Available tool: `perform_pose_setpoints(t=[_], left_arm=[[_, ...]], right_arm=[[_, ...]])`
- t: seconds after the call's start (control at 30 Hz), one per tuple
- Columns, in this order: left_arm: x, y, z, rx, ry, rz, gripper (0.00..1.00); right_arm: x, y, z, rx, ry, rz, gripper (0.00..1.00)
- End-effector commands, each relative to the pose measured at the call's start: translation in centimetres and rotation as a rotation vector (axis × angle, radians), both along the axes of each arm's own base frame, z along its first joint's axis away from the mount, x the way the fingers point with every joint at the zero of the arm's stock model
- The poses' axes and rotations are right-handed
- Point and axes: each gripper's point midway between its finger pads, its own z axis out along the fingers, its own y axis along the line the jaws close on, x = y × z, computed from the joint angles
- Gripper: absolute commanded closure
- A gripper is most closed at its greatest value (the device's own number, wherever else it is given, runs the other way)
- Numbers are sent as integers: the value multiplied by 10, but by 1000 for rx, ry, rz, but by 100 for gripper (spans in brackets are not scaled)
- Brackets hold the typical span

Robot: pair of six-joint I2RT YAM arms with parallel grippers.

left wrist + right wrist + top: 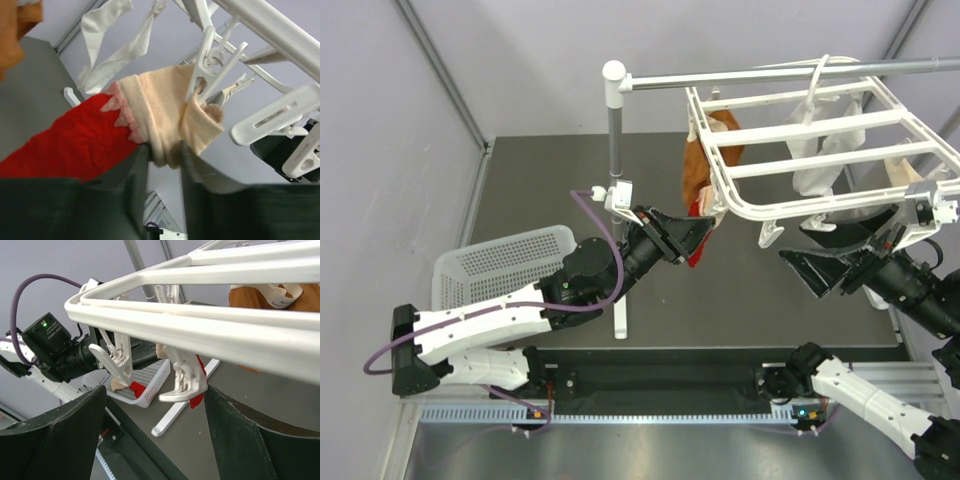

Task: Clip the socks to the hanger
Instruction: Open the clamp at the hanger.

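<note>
Left fingers: opening at the pale cuff of a bright red limp fabric sock, letting it go at a peg.
Peg: small white plastic clip peg touching the cuff's top edge; whether it has bitten, I cannot tell.
Right fingers: spread wide and empty, just under the frame's near corner, probably ready to squeeze a peg.
Hanger: large white plastic rectangular frame hung on a grey metal rail; white socks already clipped.
</note>
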Motion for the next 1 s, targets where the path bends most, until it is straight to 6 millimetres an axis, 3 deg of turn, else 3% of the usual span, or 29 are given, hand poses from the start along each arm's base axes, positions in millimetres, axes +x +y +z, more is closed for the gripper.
perform_pose_setpoints(t=[0.0,0.07,0.17,0.3,0.33,0.37,0.43,0.6,0.67,0.73,0.8,0.83,0.9,0.97], left_arm=[[1,18,21,-17,-19,39,59],[3,21,15,2,-20,56,35],[1,31,12,15,-39,66,19],[-9,39,23,27,-169,44,17],[-15,42,36,6,-243,32,19],[-27,42,46,-14,-311,-17,27],[-35,43,53,-16,-370,-41,34],[-43,52,59,-34,-419,-49,42],[-54,55,69,-72,-481,-86,38],[-66,50,79,-87,-545,-136,29],[-77,35,87,-85,-610,-207,24],[-86,20,81,-59,-650,-274,22],[-89,12,88,-58,-682,-297,21],[-84,-3,80,-32,-679,-301,22]], right_arm=[[5,-5,17,47,-61,-38,23],[6,-5,15,50,-56,-47,24],[7,-4,14,50,-56,-44,24],[9,-2,14,49,-52,-39,25],[8,-2,14,50,-53,-36,26],[9,-1,14,50,-51,-36,26],[10,0,13,50,-49,-32,26],[10,2,12,53,-46,-29,27],[10,2,12,53,-46,-27,27],[11,3,12,51,-43,-29,28],[10,3,13,55,-47,-26,28],[11,3,14,56,-46,-27,30],[10,3,15,67,-46,-26,31],[10,4,17,75,-44,-20,34]])
